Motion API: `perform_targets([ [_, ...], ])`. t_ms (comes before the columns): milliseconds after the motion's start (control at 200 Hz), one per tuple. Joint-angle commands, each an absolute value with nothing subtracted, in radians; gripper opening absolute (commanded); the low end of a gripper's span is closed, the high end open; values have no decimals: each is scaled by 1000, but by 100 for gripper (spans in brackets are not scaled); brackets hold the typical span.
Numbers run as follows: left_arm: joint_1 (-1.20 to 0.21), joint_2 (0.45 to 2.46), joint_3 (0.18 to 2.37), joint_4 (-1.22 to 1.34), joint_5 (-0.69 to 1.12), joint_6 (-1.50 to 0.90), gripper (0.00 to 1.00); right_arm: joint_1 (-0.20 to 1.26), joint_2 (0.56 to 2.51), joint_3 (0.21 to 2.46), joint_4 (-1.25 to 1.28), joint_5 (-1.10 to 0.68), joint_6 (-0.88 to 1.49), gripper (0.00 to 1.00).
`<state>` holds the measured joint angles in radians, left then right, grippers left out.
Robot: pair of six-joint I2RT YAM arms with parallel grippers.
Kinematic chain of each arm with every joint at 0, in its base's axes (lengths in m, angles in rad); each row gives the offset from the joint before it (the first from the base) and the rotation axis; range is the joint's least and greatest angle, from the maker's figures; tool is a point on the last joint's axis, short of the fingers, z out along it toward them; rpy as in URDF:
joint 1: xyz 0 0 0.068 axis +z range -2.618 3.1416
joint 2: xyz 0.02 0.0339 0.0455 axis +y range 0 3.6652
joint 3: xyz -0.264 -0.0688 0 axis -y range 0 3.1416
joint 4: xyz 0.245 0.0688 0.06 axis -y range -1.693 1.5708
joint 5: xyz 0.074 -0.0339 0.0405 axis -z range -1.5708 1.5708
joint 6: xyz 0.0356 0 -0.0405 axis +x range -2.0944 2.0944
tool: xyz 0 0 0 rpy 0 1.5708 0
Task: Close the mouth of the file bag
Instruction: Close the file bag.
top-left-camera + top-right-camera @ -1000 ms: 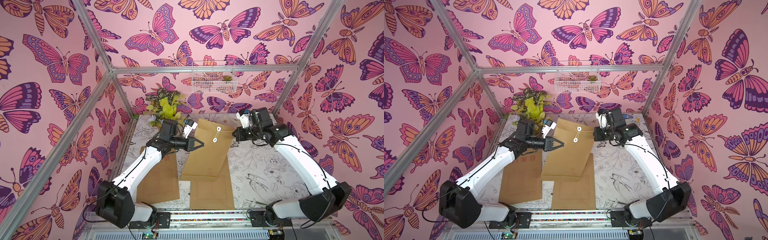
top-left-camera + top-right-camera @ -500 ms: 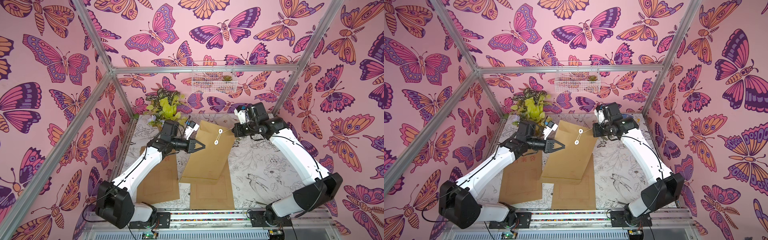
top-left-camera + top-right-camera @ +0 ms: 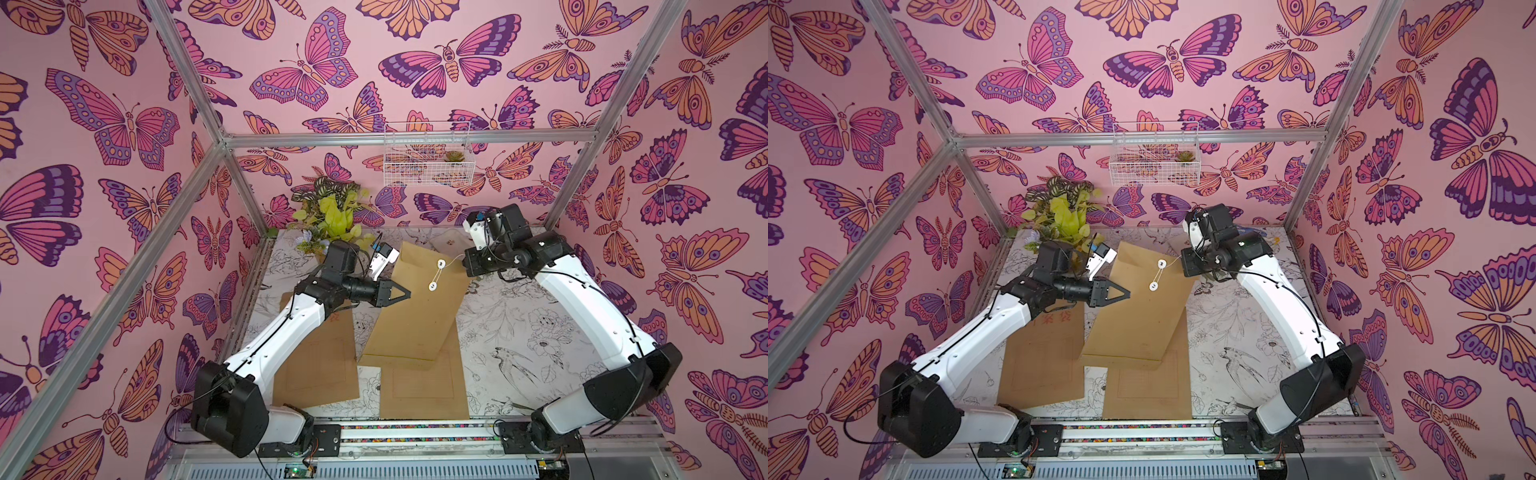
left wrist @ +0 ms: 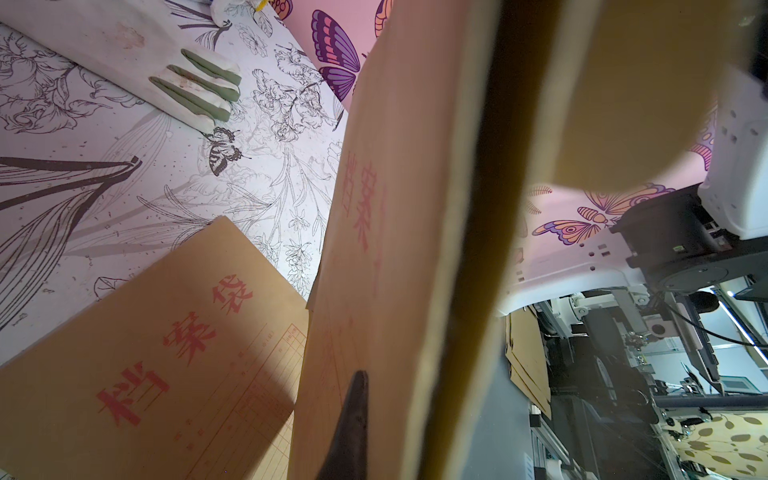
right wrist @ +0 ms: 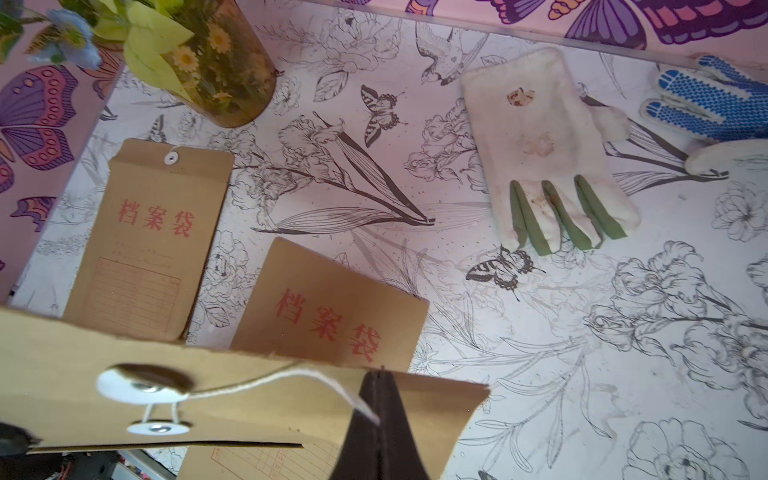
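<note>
The brown paper file bag (image 3: 411, 324) hangs tilted above the table, flap end at the far side; it also shows in the other top view (image 3: 1133, 324). My left gripper (image 3: 405, 294) is shut on its left edge, where one dark finger (image 4: 353, 415) lies against the paper. Two white discs (image 3: 441, 263) (image 3: 433, 285) sit on the flap and the body, with a white string (image 5: 266, 380) looped between them. My right gripper (image 5: 380, 376) is at the bag's far right corner, shut on the string's free end.
Two more file bags (image 3: 320, 361) (image 3: 424, 386) lie flat on the flower-print table. A plant in a pot (image 3: 332, 216) stands at the back left. A white glove (image 5: 552, 158) and a blue-dotted glove (image 5: 706, 99) lie at the back. A wire basket (image 3: 428, 153) hangs on the back wall.
My right gripper has moved a little left toward the bag with the string, its forearm swinging up. The left gripper and the bag have barely shifted.
</note>
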<state>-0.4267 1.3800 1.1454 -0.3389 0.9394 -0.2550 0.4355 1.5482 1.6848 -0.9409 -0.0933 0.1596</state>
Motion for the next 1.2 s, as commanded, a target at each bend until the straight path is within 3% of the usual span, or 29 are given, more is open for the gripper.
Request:
perform_targets([
  [0, -435, 1378, 1134, -341, 963, -234, 0, 462, 1565, 1741, -986, -25, 129, 0],
  [691, -469, 1396, 1090, -350, 934, -211, 0, 634, 1718, 1999, -1112, 166, 55, 0],
  [1001, -456, 1401, 1083, -351, 885, -215, 0, 703, 1748, 2054, -1230, 415, -7, 0],
  [1197, -453, 1405, 1087, -351, 877, -218, 0, 725, 1773, 2077, -1299, 430, -18, 0],
])
